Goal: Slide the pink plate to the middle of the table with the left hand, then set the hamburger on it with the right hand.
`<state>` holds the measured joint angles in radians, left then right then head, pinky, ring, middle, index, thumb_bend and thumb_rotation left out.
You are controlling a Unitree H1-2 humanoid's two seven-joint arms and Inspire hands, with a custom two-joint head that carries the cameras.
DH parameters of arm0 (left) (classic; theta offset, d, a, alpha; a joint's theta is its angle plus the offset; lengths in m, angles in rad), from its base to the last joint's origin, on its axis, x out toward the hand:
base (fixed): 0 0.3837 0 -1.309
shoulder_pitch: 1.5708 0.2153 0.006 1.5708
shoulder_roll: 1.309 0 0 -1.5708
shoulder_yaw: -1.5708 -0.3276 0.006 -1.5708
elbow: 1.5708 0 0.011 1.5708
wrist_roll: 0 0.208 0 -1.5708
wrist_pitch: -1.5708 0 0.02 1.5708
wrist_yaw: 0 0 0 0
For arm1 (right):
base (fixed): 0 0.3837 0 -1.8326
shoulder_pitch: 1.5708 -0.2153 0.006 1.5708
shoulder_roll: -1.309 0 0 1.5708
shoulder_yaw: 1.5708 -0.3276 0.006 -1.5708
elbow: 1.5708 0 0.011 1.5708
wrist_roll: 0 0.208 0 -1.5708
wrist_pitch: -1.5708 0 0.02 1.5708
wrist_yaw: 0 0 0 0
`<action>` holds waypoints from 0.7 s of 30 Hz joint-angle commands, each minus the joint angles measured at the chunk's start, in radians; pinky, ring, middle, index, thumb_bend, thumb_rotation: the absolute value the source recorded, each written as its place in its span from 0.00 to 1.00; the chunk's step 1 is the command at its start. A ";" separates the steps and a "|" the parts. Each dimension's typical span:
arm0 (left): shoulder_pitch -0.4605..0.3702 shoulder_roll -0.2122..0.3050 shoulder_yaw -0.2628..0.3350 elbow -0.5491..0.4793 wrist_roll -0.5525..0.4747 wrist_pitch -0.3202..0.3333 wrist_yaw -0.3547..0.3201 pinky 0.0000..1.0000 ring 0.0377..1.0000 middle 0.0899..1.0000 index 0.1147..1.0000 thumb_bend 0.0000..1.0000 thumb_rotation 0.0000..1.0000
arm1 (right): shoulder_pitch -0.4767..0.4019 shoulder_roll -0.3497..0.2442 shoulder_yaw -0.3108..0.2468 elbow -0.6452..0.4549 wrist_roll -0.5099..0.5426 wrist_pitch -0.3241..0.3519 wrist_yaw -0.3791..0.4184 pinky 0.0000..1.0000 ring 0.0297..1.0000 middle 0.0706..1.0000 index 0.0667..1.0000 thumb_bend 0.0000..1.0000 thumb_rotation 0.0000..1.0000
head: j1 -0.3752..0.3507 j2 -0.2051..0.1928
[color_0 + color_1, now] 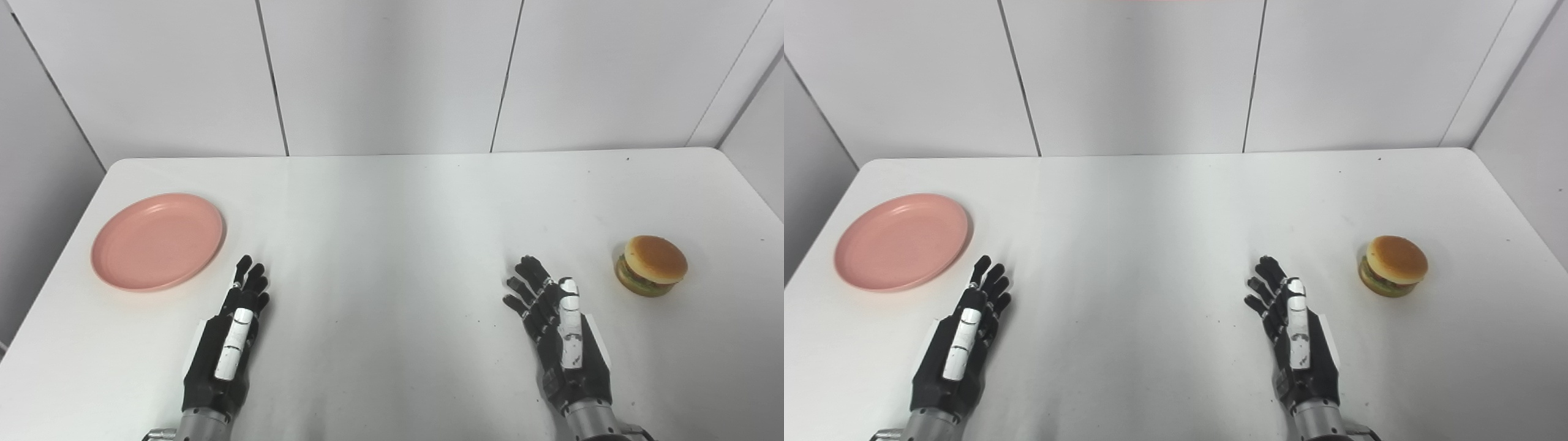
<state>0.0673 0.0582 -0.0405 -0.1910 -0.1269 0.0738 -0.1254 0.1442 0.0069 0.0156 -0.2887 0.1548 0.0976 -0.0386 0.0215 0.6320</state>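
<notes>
Smooth round pink plate (157, 241) at table (392, 202) left; glossy domed hamburger (652, 266) at right. Left hand (229, 343), right hand (560, 331) flat, fingers spread, empty. Nothing between them.

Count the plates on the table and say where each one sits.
1. The pink plate lies flat at the table's left side, just beyond the open left hand, apart from it and holding nothing. Nothing in view could hide another.
</notes>
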 commanded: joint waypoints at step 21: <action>0.005 0.006 -0.014 -0.005 0.006 -0.003 -0.014 1.00 1.00 0.99 1.00 0.72 0.83 | 0.032 -0.008 -0.009 0.085 -0.056 -0.291 0.042 0.91 0.93 0.95 0.94 0.81 1.00 | 0.003 0.002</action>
<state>0.0675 0.0593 -0.0424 -0.1911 -0.1267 0.0735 -0.1256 0.1446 0.0011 0.0106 -0.2063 0.0934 -0.1375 -0.0130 0.0230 0.6351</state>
